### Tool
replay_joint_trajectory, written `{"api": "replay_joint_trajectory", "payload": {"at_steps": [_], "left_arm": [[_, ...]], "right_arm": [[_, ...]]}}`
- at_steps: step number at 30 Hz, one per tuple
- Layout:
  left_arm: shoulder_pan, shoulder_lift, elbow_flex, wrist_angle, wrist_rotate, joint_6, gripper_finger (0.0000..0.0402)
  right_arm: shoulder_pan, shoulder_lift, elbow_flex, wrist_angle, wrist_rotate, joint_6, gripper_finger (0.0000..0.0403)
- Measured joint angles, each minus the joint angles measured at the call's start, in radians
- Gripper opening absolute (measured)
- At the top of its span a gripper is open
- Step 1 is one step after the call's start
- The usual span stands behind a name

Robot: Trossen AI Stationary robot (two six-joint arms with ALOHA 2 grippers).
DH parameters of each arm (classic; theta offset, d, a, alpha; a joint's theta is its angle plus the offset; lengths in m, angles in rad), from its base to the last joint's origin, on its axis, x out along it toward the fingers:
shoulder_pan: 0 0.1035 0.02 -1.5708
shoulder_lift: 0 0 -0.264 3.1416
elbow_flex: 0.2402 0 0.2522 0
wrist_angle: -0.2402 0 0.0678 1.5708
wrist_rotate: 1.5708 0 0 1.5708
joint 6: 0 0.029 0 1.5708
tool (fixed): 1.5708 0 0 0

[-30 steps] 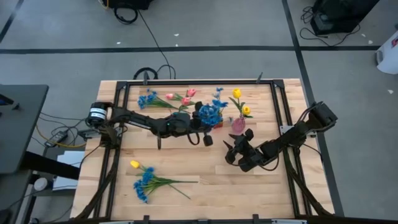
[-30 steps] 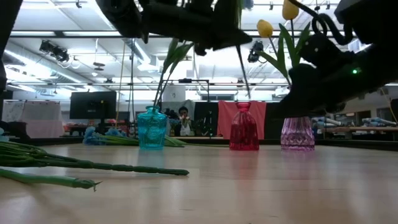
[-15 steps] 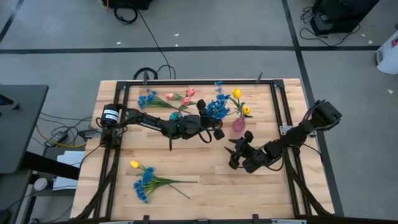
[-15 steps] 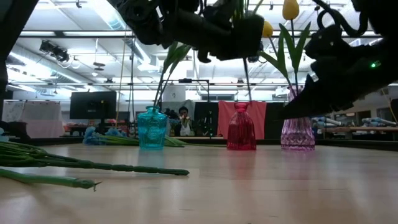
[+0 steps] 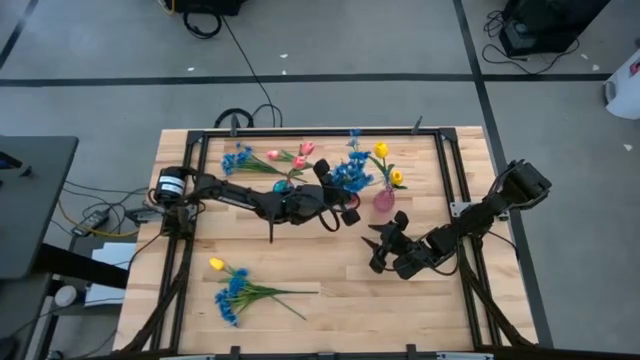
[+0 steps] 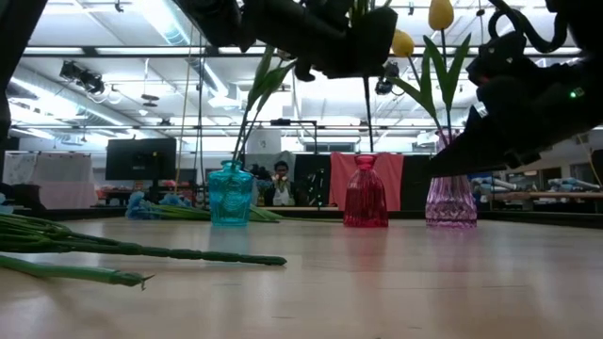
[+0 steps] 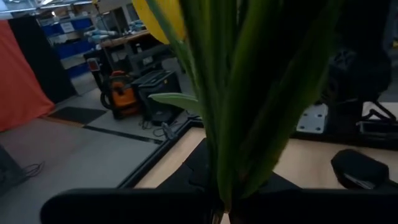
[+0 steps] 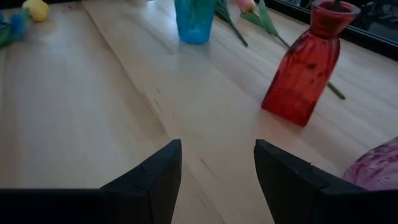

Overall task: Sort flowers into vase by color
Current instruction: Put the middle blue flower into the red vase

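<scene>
Though gripped, blue spray (image 5: 349,172) upright, stem down into red vase (image 6: 366,193).

light: bright overhead | low view: backlit silhouettes | left wrist: blurred

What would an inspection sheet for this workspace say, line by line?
Surface: wooden table, dark frame round it.
Job's things: blue vase, red vase, pink vase holding yellow tulips; blue spray in left gripper; loose flowers at near edge, more at far edge.
Clutter: nothing seen.
Grippers: left gripper shut on a stem above the red vase; right gripper open, empty.
Cables: black cables on floor.
Surroundings: grey floor, lab benches, person behind.
</scene>
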Motion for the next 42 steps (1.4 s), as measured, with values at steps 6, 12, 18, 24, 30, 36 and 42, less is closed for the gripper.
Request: {"api": "replay_joint_trajectory", "payload": {"at_steps": [6,12,18,24,30,36,42], "left_arm": [[0.011,0.0,0.0,-0.02,-0.015,-0.002,0.0028],[0.039,0.0,-0.001,-0.032,0.011,-0.015,0.0028],[0.078,0.016,-0.001,-0.089,0.084,-0.082,0.0028],[0.103,0.03,-0.029,-0.1,0.153,-0.16,0.0029],[0.11,0.039,-0.03,-0.117,0.243,-0.189,0.0081],[0.112,0.035,-0.029,-0.172,0.227,-0.188,0.0153],[0.097,-0.023,-0.029,-0.289,0.223,-0.18,0.0167]], "right_arm": [[0.0,0.0,0.0,0.012,-0.011,0.0,0.021],[0.0,0.0,0.0,0.03,-0.022,-0.005,0.021],[0.0,0.0,0.0,0.029,-0.022,-0.007,0.021],[0.0,0.001,0.0,0.038,-0.022,-0.017,0.021],[0.0,0.0,0.0,0.048,-0.022,-0.029,0.021],[0.0,0.0,0.0,0.051,-0.029,-0.027,0.021],[0.0,-0.012,0.0,0.052,-0.029,-0.026,0.021]]}}
